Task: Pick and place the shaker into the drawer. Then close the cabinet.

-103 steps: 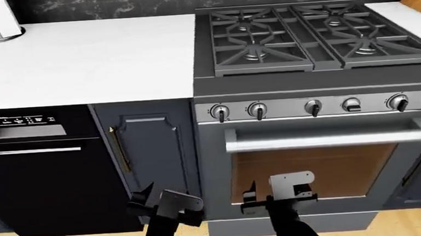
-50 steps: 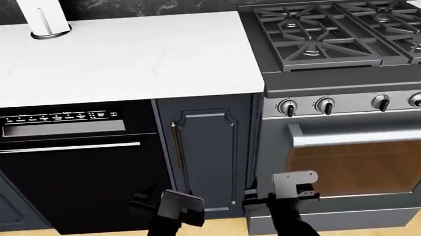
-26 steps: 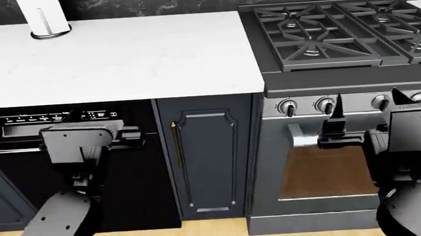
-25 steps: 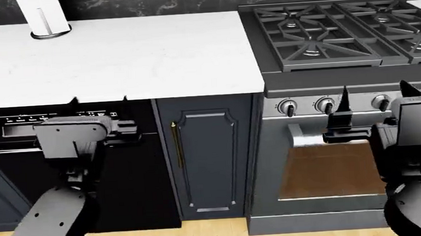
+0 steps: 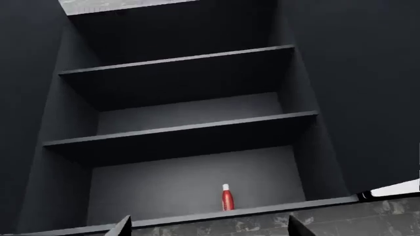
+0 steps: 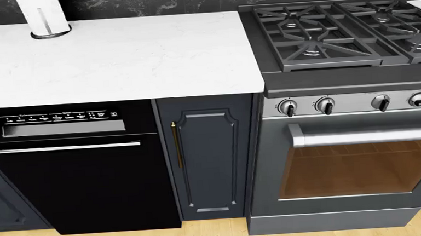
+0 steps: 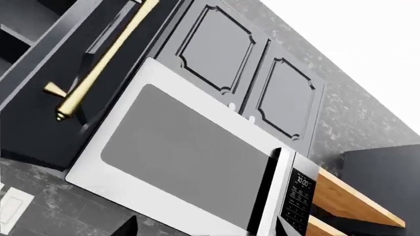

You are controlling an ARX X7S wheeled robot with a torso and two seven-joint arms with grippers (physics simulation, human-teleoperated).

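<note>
The shaker point(image 5: 227, 197) is a small, slim red bottle with a pale cap, standing upright on the lowest shelf point(image 5: 196, 216) of an open dark cabinet point(image 5: 39, 123), a little right of that shelf's middle and toward its front edge. Two bare shelves sit above it. It shows only in the left wrist view; nothing touches it.

In the right wrist view a cabinet door point(image 7: 39, 98) with a long brass handle point(image 7: 98, 64) stands open beside a silver microwave point(image 7: 190, 167), with two closed panelled doors point(image 7: 249, 73) beyond and wooden shelves point(image 7: 347, 201) past the microwave's control panel.

The head view shows a white tabletop point(image 6: 112, 58) carrying a paper towel holder point(image 6: 43, 18) at its far left, a black dishwasher point(image 6: 75, 170) below, a narrow dark cabinet door point(image 6: 209, 156) in the middle, and a gas stove point(image 6: 344, 33) with its oven point(image 6: 352, 164) on the right.

Half a second ago both arms rose in front of the dishwasher and the oven in the head view; now neither arm appears there, while the kitchen and the framing are unchanged. Only the dark tips of each gripper's jaws poke into the wrist views, set well apart with nothing between them.
</note>
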